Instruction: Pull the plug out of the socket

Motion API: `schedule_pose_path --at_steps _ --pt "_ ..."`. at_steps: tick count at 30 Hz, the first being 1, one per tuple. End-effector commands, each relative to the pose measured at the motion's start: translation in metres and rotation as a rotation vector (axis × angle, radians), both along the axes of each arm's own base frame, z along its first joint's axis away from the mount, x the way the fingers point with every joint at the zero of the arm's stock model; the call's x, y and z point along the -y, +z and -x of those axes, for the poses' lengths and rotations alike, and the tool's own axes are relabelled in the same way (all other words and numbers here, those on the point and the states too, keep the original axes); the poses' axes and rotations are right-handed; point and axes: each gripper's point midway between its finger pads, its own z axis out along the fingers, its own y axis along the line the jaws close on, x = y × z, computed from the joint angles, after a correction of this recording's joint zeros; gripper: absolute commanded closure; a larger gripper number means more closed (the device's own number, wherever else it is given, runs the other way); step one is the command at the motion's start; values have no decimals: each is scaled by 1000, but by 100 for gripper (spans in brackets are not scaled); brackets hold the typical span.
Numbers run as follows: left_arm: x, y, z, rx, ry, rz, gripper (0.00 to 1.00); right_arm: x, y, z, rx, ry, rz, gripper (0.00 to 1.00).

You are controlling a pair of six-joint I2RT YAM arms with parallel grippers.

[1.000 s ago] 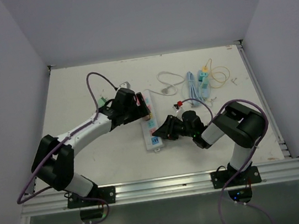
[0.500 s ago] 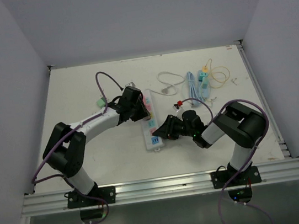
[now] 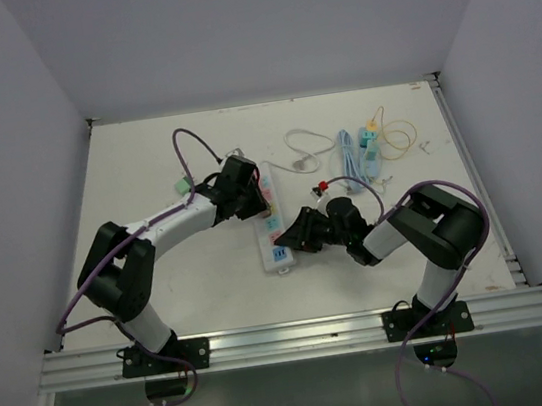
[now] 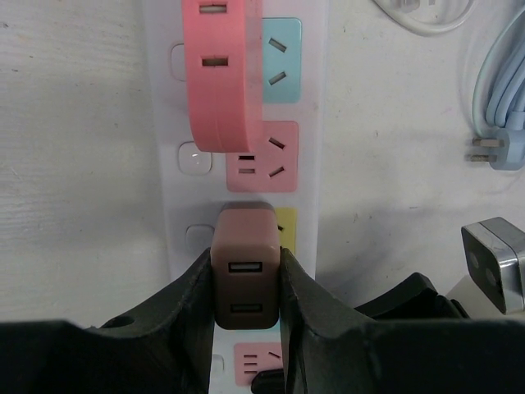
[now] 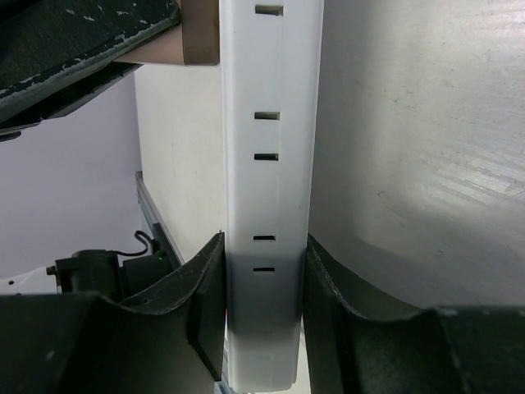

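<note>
Grip on, pull not yet begun. My left end effector (image 4: 246,283) is clamped on brown plug (image 4: 244,238), one finger on each side. Plug sits seated in yellow socket (image 4: 285,223) of strip (image 4: 312,189), next to pink adapter (image 4: 221,74). My right end effector (image 5: 264,279) is closed across strip's end, bracing it on desk (image 3: 145,170). Next move, as I judge it — straight pull along prongs, no twist, right side keeping strip down so it doesn't lift with plug. Risk: fingers sliding off smooth casing.
</note>
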Motion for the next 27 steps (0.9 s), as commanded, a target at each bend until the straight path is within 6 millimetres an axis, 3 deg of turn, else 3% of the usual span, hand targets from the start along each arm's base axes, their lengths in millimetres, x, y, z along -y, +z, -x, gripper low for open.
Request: schedule_pose_path --at_steps 1,8,15,27 --pt "16 72 -23 167 10 115 100 48 -76 18 -172 -90 304 100" --pt "13 88 -24 182 5 149 100 62 -94 25 -256 -118 379 100" --pt "-8 103 -37 202 44 189 100 70 -101 27 -285 -140 420 100" --pt "-26 107 -35 238 45 194 100 77 -110 29 -332 -162 436 100"
